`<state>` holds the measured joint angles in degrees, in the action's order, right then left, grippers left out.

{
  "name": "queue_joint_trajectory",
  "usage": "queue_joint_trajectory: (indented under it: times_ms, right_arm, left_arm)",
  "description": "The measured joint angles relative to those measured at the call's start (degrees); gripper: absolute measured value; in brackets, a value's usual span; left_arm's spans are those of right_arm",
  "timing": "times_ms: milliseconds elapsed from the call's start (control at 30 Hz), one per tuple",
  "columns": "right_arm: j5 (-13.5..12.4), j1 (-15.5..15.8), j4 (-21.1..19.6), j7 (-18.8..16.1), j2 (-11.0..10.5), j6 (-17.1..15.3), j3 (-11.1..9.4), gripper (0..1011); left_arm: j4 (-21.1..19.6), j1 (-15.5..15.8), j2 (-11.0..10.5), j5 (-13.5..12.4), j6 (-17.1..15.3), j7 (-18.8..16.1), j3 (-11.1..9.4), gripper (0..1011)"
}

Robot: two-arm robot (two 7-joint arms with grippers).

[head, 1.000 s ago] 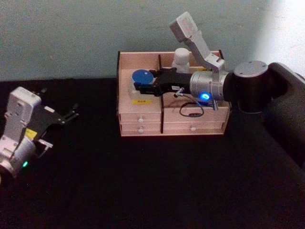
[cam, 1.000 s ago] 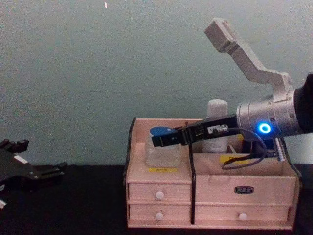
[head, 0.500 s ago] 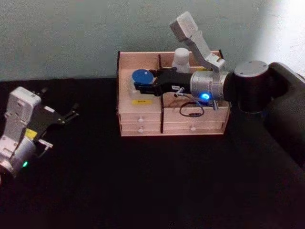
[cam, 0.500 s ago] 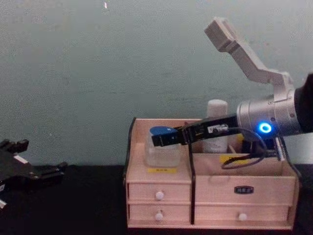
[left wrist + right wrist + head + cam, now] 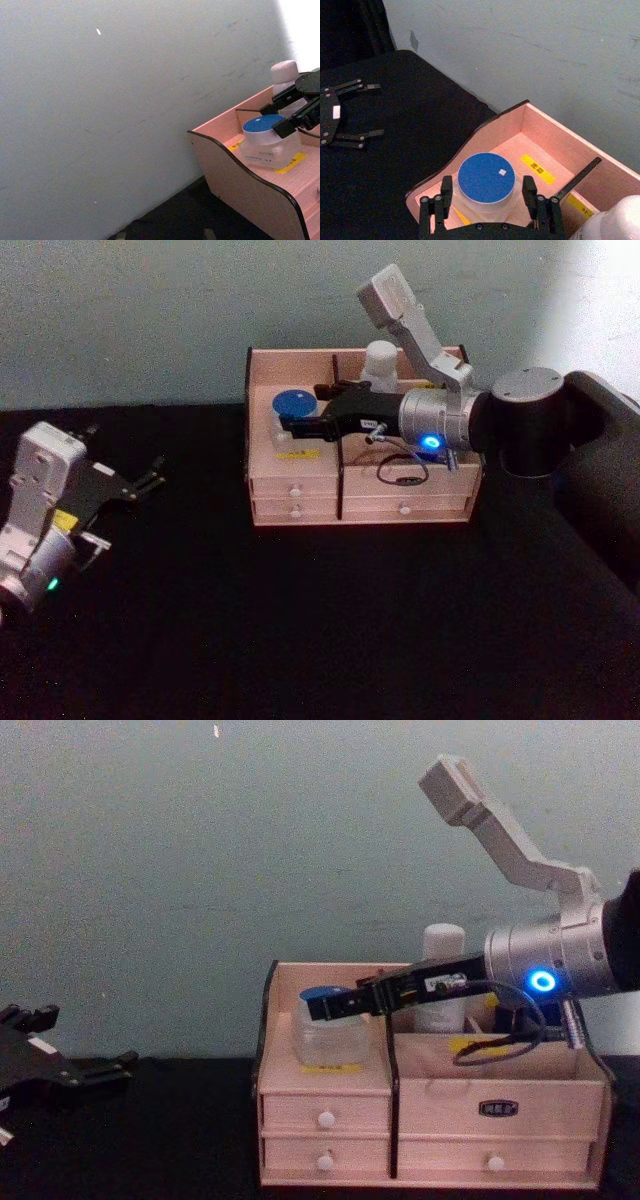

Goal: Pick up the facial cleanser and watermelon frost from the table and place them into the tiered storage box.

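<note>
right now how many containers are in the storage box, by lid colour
blue-lidded clear jar: 1, in the tiered storage box's front left compartment, between the right gripper's open fingers
white-capped bottle: 1, in a rear compartment
total: 2

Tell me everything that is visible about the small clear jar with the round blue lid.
The small clear jar with the round blue lid has a squarish, see-through body and a flat lid bearing a tiny white mark. It stands upright in the front left compartment of the pale wooden tiered storage box, beside a yellow label. The right gripper is open, its black fingers flanking the jar.
</note>
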<state>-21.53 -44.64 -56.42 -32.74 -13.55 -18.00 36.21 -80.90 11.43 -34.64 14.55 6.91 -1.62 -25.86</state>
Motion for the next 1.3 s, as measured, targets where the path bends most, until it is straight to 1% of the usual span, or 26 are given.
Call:
queue_joint_trajectory:
  times_ms: [33,67,100,200,533,567,700,733,800,900,933,1000,1033,1133,1200,1267,1300]
  right_arm:
    - [0.00,0.00,0.00,0.00,0.00,0.00,0.00,896]
    - [0.00,0.00,-0.01,0.00,-0.01,-0.01,0.00,896]
    - [0.00,0.00,-0.01,0.00,-0.02,-0.01,0.00,944]
    - [0.00,0.00,-0.02,0.00,-0.02,-0.03,0.00,1002]
    - [0.01,0.00,-0.03,0.00,-0.02,-0.05,0.00,1000]
    - [0.06,0.22,-0.59,0.19,-0.16,0.02,-0.10,1000]
    - [0.12,2.14,-4.94,1.57,-1.38,0.96,-1.33,1000]
    - [0.03,3.00,-6.98,1.97,-1.97,1.17,-1.96,1000]
    - [-0.22,3.84,-8.88,2.31,-2.56,1.24,-2.55,1000]
    - [-0.91,5.78,-13.12,2.85,-4.04,1.27,-3.70,1000]
    - [-1.34,6.84,-15.18,3.23,-4.77,1.31,-4.34,1000]
    - [-1.68,7.90,-17.26,3.74,-5.54,1.51,-5.06,1000]
    - [-1.90,9.16,-19.41,4.72,-6.34,1.94,-5.86,1000]
    - [-1.79,11.18,-22.51,7.17,-7.30,3.14,-7.23,1000]
    - [-1.31,12.95,-24.81,9.53,-7.96,4.25,-8.65,1000]
    - [-0.87,14.00,-25.99,11.07,-8.27,4.93,-9.67,1000]
    - [-0.31,15.05,-27.00,12.77,-8.49,5.52,-10.78,1000]
  left_arm:
    - [0.00,0.00,0.00,0.00,0.00,0.00,0.00,1001]
    - [0.00,0.00,0.00,0.00,0.00,0.00,0.00,1001]
    - [0.00,0.00,0.00,0.00,0.00,0.00,0.00,1001]
    - [0.00,0.00,0.00,0.00,0.00,0.00,0.00,1001]
    - [0.00,0.00,0.00,0.00,0.00,0.00,0.00,1001]
    - [0.00,0.00,0.00,0.00,0.00,0.00,0.00,1001]
    - [-0.01,0.00,0.00,0.00,0.00,0.00,0.00,1001]
    - [0.00,0.00,0.00,0.00,0.00,0.00,0.00,1001]
    - [0.00,0.00,0.00,0.00,0.00,0.00,0.00,1001]
    - [0.00,0.00,0.00,0.00,0.00,0.00,0.00,1001]
    - [0.00,0.00,0.00,0.00,0.00,0.00,0.00,1001]
    - [0.00,0.00,0.00,0.00,0.00,0.00,0.00,1001]
    - [0.00,0.00,0.00,0.00,0.00,0.00,0.00,1002]
    - [0.00,0.00,0.00,0.00,0.00,0.00,0.00,1001]
    - [0.00,0.00,0.00,0.00,0.00,0.00,0.00,1001]
    - [0.00,0.00,0.00,0.00,0.00,0.00,0.00,1001]
    - [0.00,0.00,0.00,0.00,0.00,0.00,0.00,1001]
